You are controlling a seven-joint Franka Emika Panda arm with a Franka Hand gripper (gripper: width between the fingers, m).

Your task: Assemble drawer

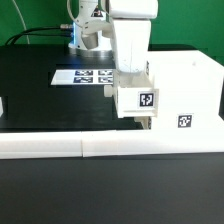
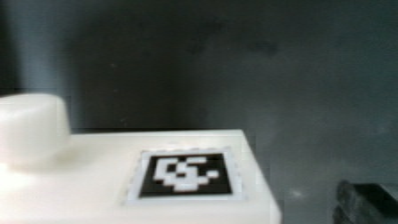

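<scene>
On the black counter [image 1: 40, 95], toward the exterior view's right, stands the large white drawer housing [image 1: 185, 90]. It carries a square black-and-white tag [image 1: 185, 122] on the face turned to the camera. A smaller white tray [image 1: 138, 98] with a tag of its own [image 1: 146, 99] sits against the housing on the side toward the exterior view's left; whether it is partly inserted or only touching cannot be told from this angle.

The white arm [image 1: 130, 35] comes down directly above the tray. The hand [image 1: 128, 72] is at the tray's upper edge, but its fingers are hidden behind the arm and tray, so it cannot be told whether they are spread or pinching the tray.

Behind the arm, the marker board [image 1: 82, 76] lies flat on the counter. A long low white border rail [image 1: 90, 146] runs along the near edge.

The wrist view is blurred. It shows a white part surface [image 2: 89, 155] bearing a tag [image 2: 185, 172], with a rounded white post-like shape [image 2: 31, 130] beside it, the tray's knob.
</scene>
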